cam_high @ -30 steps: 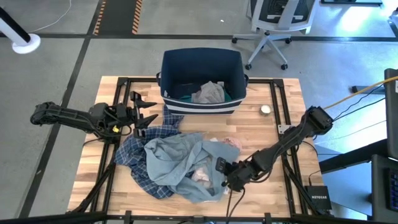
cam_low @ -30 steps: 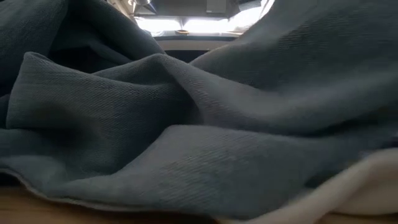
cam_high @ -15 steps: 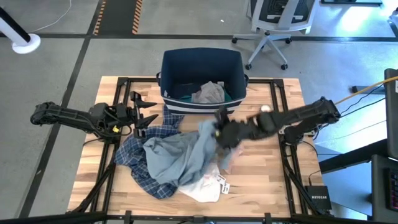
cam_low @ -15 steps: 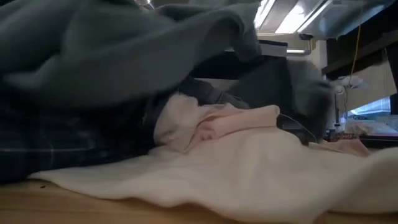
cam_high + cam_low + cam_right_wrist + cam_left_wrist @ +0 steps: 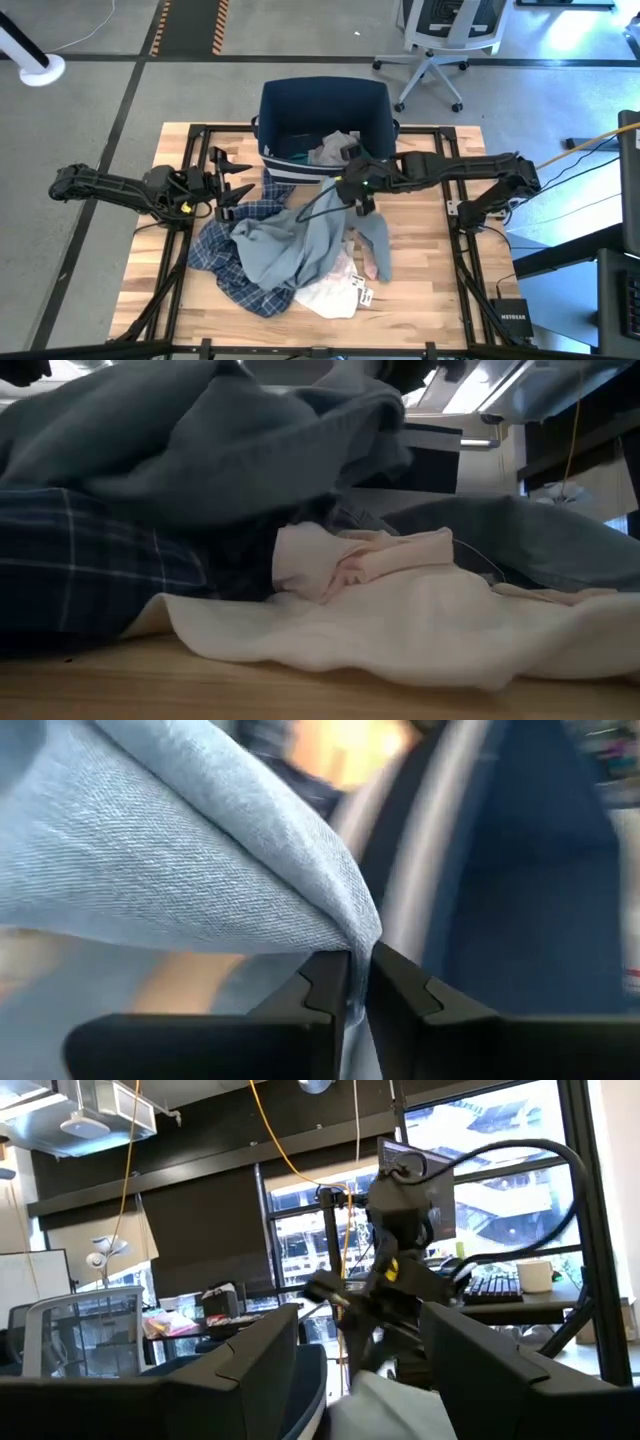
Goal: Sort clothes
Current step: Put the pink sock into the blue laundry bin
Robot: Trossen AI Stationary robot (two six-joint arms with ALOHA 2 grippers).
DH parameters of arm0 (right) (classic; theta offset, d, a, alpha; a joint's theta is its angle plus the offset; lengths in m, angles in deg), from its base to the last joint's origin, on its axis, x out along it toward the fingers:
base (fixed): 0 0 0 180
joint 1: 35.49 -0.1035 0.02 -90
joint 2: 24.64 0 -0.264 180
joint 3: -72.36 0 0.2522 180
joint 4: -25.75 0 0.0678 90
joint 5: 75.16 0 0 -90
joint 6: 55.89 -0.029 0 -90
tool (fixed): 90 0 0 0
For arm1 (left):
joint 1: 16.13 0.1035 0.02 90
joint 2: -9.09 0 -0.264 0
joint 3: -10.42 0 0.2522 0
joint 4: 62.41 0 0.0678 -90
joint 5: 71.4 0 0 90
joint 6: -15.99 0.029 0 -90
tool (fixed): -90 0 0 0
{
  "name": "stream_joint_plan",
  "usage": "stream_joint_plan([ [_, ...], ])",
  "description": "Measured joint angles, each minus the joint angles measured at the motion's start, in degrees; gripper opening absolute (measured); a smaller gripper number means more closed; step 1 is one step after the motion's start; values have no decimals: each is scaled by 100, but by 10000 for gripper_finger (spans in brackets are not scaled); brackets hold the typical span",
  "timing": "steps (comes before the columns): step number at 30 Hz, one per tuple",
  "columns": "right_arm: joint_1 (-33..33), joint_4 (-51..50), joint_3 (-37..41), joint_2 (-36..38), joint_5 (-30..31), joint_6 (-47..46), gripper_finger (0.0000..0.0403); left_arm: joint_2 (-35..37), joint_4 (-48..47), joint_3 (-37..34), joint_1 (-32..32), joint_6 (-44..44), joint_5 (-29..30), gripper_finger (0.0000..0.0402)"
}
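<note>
- Your right claw (image 5: 358, 982) is pinched on a fold of the big grey-blue garment (image 5: 290, 245), holding it up right at the front edge of the navy bin (image 5: 325, 105).
- The rest of that garment trails down onto the worktop (image 5: 420, 290) in front of the bin, draped over the plaid shirt (image 5: 235, 280).
- A pale pink piece (image 5: 385, 555) and a white piece (image 5: 325, 295) sit at the pile's near side, farther from the bin.
- Your left claw (image 5: 232, 186) waits half open and empty, near the bin's left front corner, by the shirt.
</note>
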Motion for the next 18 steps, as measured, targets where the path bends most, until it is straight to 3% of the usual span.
stream_joint_plan([
  [3,-4,-121,2,-129,-511,-456,62,1,4,-2,0,-12,0,208],
  [12,-2,-328,-32,-296,-518,-579,133,1,0,-2,-1,-117,0,208],
  [18,-108,-1920,-1243,-239,-811,-697,160,2,-29,-1,-1,-69,-1,208],
])
